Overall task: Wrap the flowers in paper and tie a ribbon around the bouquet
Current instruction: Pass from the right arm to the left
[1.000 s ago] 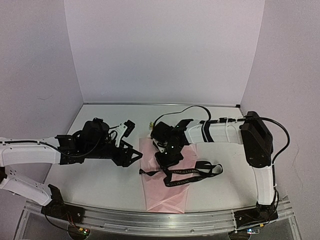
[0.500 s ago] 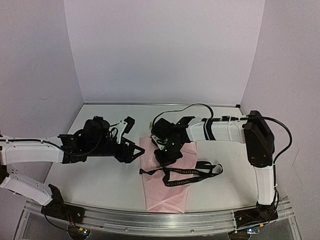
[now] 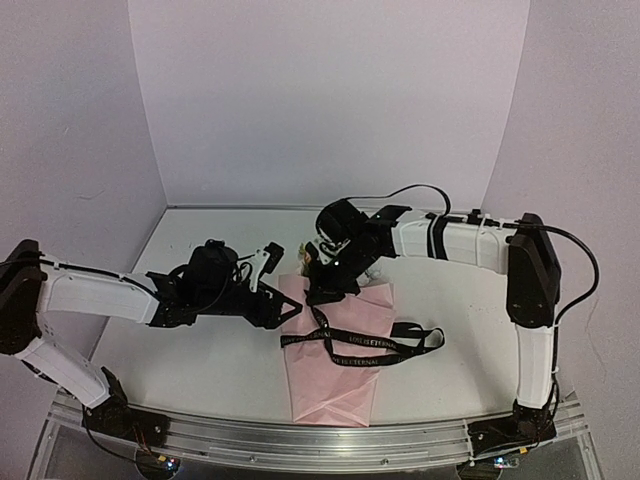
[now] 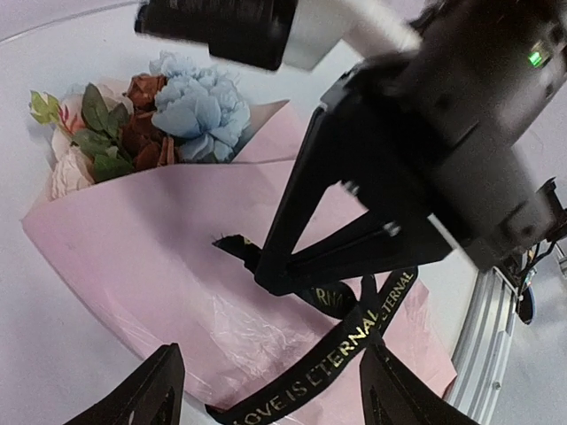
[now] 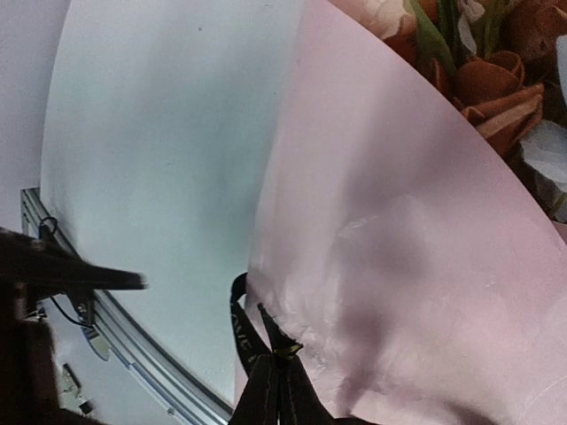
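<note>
Rail [image 3: 300,440] along the near table edge, white table [image 3: 200,365] beyond it. Paper [image 3: 335,385] comes next: pink, folded into a cone around the flowers [image 4: 190,111], lying flat with its narrow end toward the rail and its wide end away. Ribbon [image 3: 375,348] is black with gold-looking lettering, LOVE IS ETERNAL, and runs crosswise over the middle of the cone. Its left end sits just off the paper's left edge and its right part loops on bare table to the right of the paper. One stretch of ribbon lifts off the paper and goes up to the right claw [image 4: 264,282]. That claw hangs over the far half of the cone, jaws pressed together, pinching the ribbon at the tips. Left claw [image 4: 273,376] is low, just left of the paper and pointing at it, jaws spread with nothing gripped; can't tell if it touches the paper. Flower heads poke out of the cone's far open end: pale blue, rust and peach, plus green leaves. Plain wall [image 3: 330,100] closes the back.
</note>
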`<control>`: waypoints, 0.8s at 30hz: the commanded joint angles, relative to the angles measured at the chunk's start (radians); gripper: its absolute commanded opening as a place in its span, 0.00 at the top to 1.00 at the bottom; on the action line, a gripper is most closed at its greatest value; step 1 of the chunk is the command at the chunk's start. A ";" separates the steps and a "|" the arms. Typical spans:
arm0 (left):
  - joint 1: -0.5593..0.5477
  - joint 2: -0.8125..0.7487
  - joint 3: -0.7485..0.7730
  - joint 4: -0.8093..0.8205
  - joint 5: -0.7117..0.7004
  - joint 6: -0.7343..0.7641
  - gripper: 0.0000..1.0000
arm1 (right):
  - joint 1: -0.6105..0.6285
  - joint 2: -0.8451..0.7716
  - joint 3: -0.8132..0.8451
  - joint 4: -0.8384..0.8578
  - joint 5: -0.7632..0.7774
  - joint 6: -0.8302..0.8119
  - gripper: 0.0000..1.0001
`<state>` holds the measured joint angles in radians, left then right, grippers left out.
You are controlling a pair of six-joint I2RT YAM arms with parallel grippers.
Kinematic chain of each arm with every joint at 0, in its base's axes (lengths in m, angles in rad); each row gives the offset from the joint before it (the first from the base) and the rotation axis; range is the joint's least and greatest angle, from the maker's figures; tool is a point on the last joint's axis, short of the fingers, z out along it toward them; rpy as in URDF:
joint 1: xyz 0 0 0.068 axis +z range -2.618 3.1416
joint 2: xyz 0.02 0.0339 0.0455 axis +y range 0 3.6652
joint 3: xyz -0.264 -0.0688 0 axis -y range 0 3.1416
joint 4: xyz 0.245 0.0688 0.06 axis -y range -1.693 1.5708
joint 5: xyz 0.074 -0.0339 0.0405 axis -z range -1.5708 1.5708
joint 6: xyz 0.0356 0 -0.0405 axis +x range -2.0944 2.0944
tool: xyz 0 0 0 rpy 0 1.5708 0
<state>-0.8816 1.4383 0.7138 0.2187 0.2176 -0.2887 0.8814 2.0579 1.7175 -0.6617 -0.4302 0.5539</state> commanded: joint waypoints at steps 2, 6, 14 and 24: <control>0.008 0.079 0.054 0.112 0.043 0.007 0.29 | -0.013 -0.050 0.061 0.068 -0.122 0.100 1.00; 0.012 0.100 0.067 0.129 0.071 0.017 0.29 | -0.029 -0.064 0.048 0.078 -0.190 0.130 1.00; 0.012 0.126 0.076 0.191 0.092 0.033 0.29 | -0.060 -0.032 0.089 0.159 -0.371 0.289 1.00; 0.012 0.163 0.076 0.286 0.097 0.022 0.38 | -0.081 -0.027 0.073 0.182 -0.443 0.358 1.00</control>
<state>-0.8749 1.5997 0.7650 0.4079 0.2978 -0.2684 0.8067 2.0510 1.7691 -0.5124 -0.8210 0.8722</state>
